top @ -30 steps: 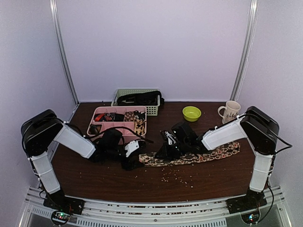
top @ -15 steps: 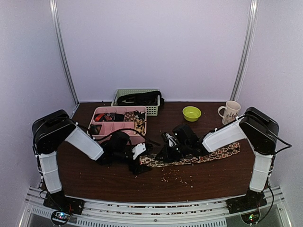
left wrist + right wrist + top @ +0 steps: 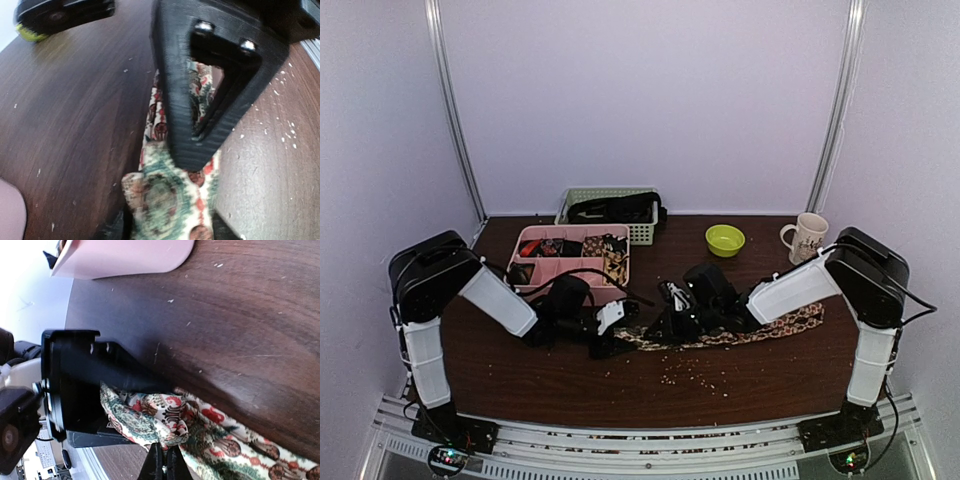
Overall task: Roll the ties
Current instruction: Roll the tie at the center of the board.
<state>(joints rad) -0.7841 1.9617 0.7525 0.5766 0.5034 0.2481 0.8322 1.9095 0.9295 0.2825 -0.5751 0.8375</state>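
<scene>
On wooden table (image 3: 540, 380), crumpled floral tie (image 3: 775, 328)

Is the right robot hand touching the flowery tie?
Touching. In the right wrist view, the right gripper's shut fingertips meet a puckered fold of the tie.

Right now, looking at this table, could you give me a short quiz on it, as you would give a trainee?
1. True or false: the patterned tie lies inside the pink tray.
2. Which stands farthest to the right on the table? A the green bowl, B the mug, C the basket.
3. Fill in: the left gripper and the right gripper are both at the tie's ___ end.

Key: 1 false; 2 B; 3 left.
</scene>
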